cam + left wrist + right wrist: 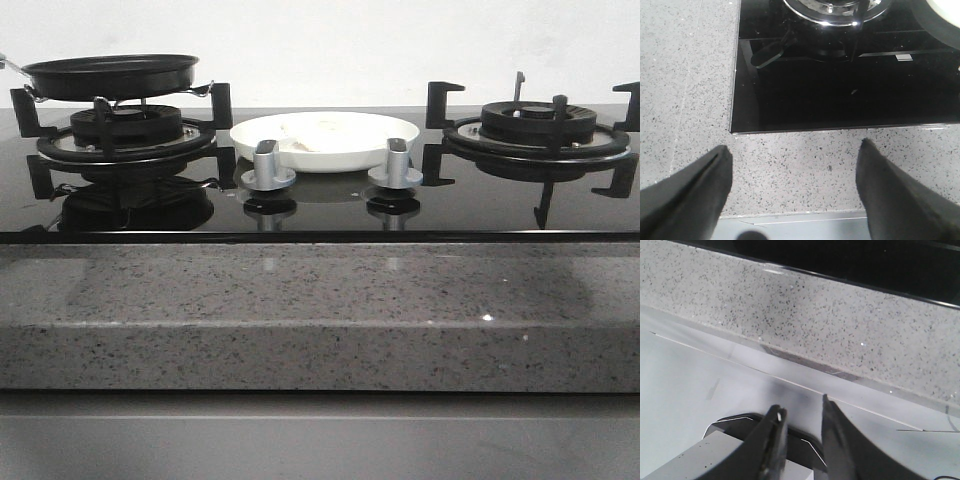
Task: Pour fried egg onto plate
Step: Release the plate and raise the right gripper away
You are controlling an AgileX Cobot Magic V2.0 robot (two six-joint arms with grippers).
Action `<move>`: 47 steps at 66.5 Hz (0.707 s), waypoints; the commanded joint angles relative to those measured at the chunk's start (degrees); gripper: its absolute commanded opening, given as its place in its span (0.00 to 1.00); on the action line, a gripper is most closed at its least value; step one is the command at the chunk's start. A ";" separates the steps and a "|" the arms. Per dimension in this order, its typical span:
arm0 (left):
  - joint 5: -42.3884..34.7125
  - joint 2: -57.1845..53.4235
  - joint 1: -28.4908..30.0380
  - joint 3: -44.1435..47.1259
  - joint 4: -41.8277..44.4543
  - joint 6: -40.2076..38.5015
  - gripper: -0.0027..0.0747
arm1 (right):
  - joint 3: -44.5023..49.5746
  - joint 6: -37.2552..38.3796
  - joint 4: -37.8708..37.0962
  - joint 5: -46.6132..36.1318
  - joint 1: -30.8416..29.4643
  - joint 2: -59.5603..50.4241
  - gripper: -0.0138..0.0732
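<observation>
The white plate (390, 135) sits on the black glass hob between the two burners. A flat pale off-white shape, the fried egg (322, 130), lies in it; no yolk shows. The black frying pan (110, 75) rests on the left burner, and I cannot see inside it. Neither gripper shows in the front view. My left gripper (794, 145) is wide open and empty above the granite counter in front of the hob; a bit of the plate's rim (946, 20) shows there. My right gripper (801, 402) has its fingers a narrow gap apart, empty, over the grey surface below the counter edge.
Two silver knobs (267, 165) (395, 163) stand just in front of the plate. The right burner (538, 125) has black pan supports with nothing on them. The speckled granite counter (320, 310) runs along the front. The pan's handle (8, 64) points off to the left.
</observation>
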 commanded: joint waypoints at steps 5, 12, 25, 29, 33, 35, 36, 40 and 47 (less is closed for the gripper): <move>-3.46 0.03 -0.52 -1.46 0.09 -0.47 0.70 | -1.18 -0.81 -0.09 -2.83 -0.01 -0.09 0.40; -3.46 0.03 -0.52 -1.46 0.09 -0.47 0.66 | -1.18 -0.81 -0.09 -2.82 -0.01 -0.09 0.39; -3.46 0.03 -0.52 -1.46 0.09 -0.47 0.35 | -1.18 -0.81 -0.09 -2.77 -0.01 -0.09 0.15; -3.35 0.03 -0.52 -1.46 0.09 -0.47 0.23 | -1.18 -0.81 -0.09 -2.77 -0.01 -0.09 0.07; -3.35 0.03 -0.52 -1.46 0.09 -0.47 0.11 | -1.18 -0.81 -0.09 -2.77 -0.01 -0.09 0.08; -3.35 0.03 -0.52 -1.46 0.09 -0.47 0.07 | -1.18 -0.81 -0.09 -2.77 -0.01 -0.09 0.08; -3.35 0.03 -0.52 -1.46 0.09 -0.47 0.05 | -1.18 -0.81 -0.09 -2.77 -0.01 -0.09 0.08; -3.35 0.03 -0.52 -1.46 0.09 -0.47 0.01 | -1.18 -0.81 -0.16 -2.77 -0.01 -0.09 0.08; -3.35 0.03 -0.52 -1.46 -0.01 -0.47 0.01 | -1.18 -0.81 -0.10 -2.36 -0.01 -0.09 0.08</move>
